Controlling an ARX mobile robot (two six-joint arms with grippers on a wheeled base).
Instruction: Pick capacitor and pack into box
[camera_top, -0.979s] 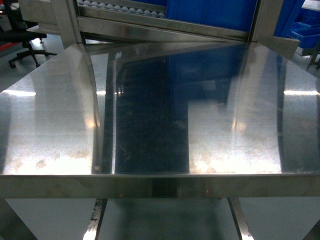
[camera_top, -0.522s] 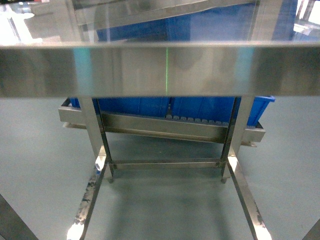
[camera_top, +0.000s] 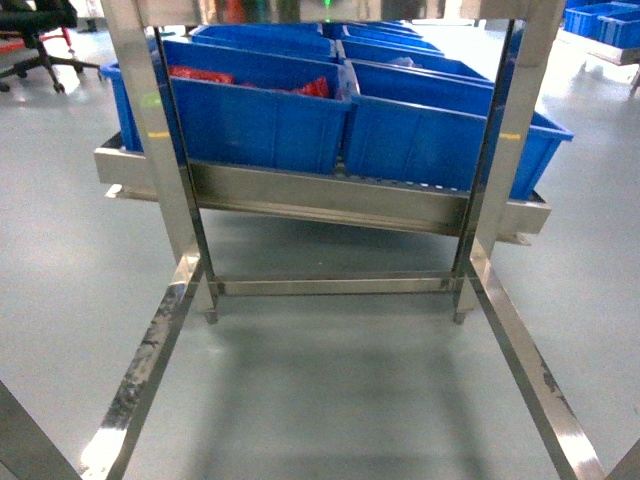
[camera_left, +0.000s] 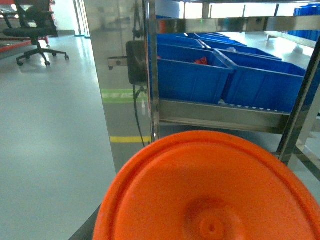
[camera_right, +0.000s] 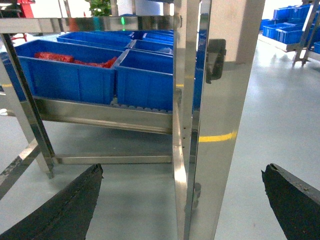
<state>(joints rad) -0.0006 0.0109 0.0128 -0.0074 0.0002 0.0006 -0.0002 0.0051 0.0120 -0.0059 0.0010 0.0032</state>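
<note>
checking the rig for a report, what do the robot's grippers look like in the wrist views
In the right wrist view, the right gripper shows two matte black, tapering fingers with rough edges at the lower corners. Only a dark sliver of the left gripper can be seen: a smooth round orange plastic disc fills the lower frame. No cables or markings show on the right gripper.

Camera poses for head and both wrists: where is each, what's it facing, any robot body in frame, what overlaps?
Head: low, looking forward and down under the steel rack at blue bins; no robot parts visible.
Left wrist: facing the rack's left post; an orange disc fills the foreground, only a sliver of black jaw visible.
Right wrist: facing the rack's right post; black jaws of the right gripper spread wide.
Shared: all show the blue bins on the roller shelf.
</note>
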